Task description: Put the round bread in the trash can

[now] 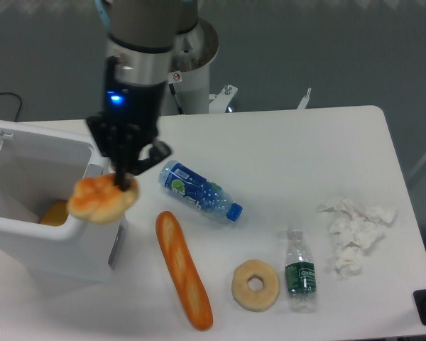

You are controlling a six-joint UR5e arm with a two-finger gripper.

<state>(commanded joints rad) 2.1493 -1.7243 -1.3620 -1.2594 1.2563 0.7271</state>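
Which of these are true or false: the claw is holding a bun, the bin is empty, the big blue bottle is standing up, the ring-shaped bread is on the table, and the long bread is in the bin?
1. The gripper holds the round bread. True; the bun hangs at the trash can rim.
2. The trash can is empty. False; something orange already lies inside.
3. The blue-labelled bottle stands upright. False; it lies on its side.
4. The ring-shaped bread lies on the table. True.
5. The baguette is in the trash can. False; it lies on the table beside it.
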